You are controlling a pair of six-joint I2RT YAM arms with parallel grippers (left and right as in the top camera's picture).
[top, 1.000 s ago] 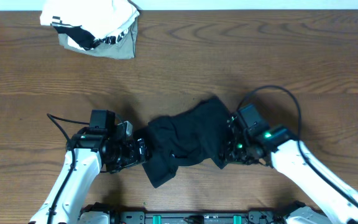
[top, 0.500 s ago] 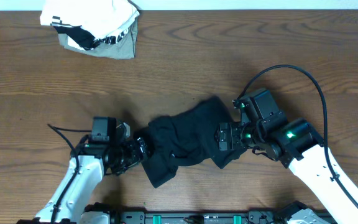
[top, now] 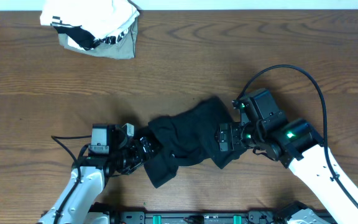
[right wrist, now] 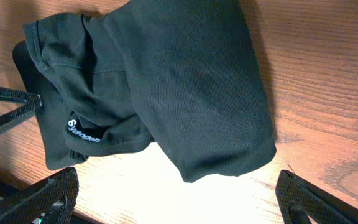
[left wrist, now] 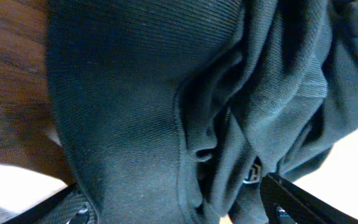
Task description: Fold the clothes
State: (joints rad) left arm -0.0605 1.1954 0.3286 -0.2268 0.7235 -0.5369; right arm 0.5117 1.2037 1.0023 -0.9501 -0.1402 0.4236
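The black garment (top: 185, 140) is lying bunched at the lower middle of the worktop (top: 229, 56), its long axis running from lower left to upper right. Its white logo (right wrist: 82, 134) is showing in the right wrist view. The left pincer (top: 143, 148) is sitting at the garment's left edge, fingers spread wide with fabric bulging between them. The right pincer (top: 224, 138) is hovering released over the right edge. Bare wood is lying open above the garment, and a white-and-grey bundle (top: 95, 25) is sitting well apart at the upper left.
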